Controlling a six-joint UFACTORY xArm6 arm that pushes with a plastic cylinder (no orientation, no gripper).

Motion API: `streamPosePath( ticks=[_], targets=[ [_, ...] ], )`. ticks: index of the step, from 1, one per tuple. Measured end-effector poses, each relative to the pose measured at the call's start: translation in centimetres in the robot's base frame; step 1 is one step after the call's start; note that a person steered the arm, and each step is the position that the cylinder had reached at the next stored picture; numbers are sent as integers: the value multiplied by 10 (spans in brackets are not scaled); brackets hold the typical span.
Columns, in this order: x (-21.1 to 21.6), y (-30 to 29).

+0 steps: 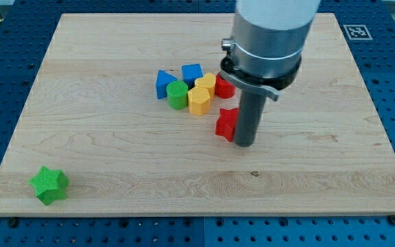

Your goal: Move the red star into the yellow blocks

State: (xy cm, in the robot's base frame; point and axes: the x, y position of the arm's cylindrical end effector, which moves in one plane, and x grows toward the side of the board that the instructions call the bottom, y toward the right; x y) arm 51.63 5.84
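Wide pale wooden board (115,158) on a blue perforated bench, bearing a huddle near centre: two blue blocks (164,83) (192,71), green cylinder (177,94), one yellow hexagonal block and one yellow heart-shaped block, red round block (225,87) half hidden behind the arm, plus a lone green star (49,184) far off at the view's bottom left. Red star (227,123) just below and right of the yellow pair, near but apart, so task unfinished: a short shove up-left remaining. No pincer here, only a dark rod, my tip (244,145) pressed against the star's right side.
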Motion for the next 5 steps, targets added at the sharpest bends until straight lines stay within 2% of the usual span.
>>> streamPosePath(
  ticks=[1, 2, 3, 4, 5],
  targets=[
    [-6, -19],
    [-40, -24],
    [-51, -26],
    [-9, -17],
    [40, 40]
  ],
)
